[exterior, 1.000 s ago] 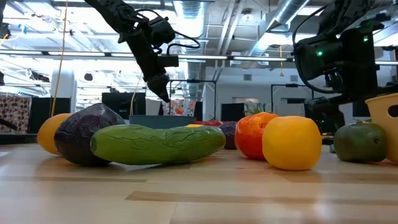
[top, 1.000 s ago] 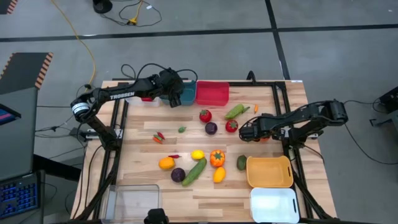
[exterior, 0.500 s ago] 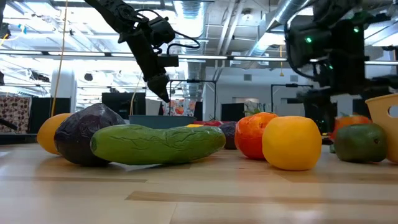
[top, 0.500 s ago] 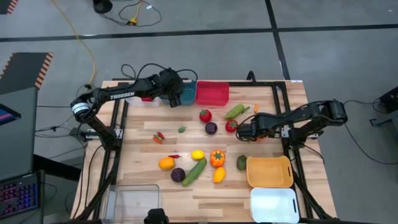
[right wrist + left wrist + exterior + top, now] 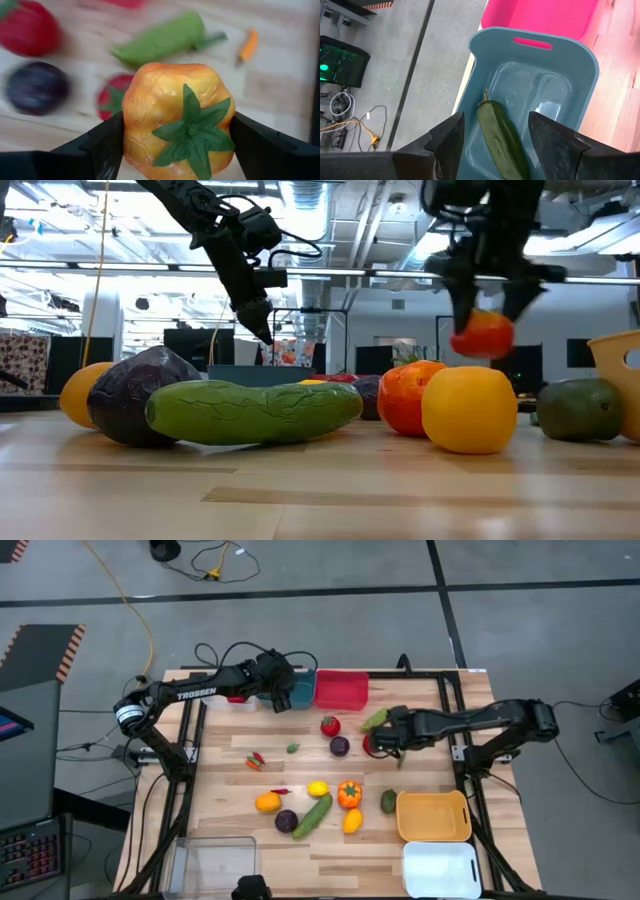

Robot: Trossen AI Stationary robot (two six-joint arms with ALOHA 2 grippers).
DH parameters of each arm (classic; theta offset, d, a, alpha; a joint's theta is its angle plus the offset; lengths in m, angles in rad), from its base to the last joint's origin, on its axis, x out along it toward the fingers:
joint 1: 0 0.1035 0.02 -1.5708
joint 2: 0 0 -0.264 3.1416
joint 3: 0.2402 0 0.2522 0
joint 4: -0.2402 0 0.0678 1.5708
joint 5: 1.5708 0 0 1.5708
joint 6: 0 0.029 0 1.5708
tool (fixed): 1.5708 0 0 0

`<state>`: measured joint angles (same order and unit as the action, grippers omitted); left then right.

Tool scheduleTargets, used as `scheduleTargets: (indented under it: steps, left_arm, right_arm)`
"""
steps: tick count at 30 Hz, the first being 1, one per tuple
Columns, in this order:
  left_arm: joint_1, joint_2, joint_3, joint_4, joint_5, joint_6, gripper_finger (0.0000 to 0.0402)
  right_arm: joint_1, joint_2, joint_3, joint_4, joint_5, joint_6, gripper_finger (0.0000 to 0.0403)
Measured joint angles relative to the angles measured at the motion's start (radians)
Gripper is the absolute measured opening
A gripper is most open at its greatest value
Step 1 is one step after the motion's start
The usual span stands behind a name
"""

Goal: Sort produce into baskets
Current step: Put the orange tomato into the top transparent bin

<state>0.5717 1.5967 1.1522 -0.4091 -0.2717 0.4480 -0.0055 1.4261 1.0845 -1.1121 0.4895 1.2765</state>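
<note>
Right gripper's fingers [image 5: 107, 145] are full of orange tomato [image 5: 177, 117]; straight below them sit a red tomato [image 5: 371, 743] and green pepper [image 5: 378, 719], bare wood beyond.

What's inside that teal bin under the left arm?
The teal bin holds one long green vegetable. The left gripper hangs open above it. The bin's near end is hidden behind the fingers, so more could lie there.
</note>
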Motion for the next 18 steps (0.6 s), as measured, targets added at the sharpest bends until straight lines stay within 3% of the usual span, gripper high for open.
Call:
scheduleTargets:
  steps: [5,18]
  left_arm:
    - [0.000,0.000,0.000,0.002,0.000,0.000,0.0208]
    - [0.000,0.000,0.000,0.016,0.000,-0.006,0.0208]
  right_arm:
    - [-0.008,0.000,0.031,0.163,0.062,-0.181,0.0338]
    - [-0.083,0.000,0.031,0.612,0.034,-0.632,0.0343]
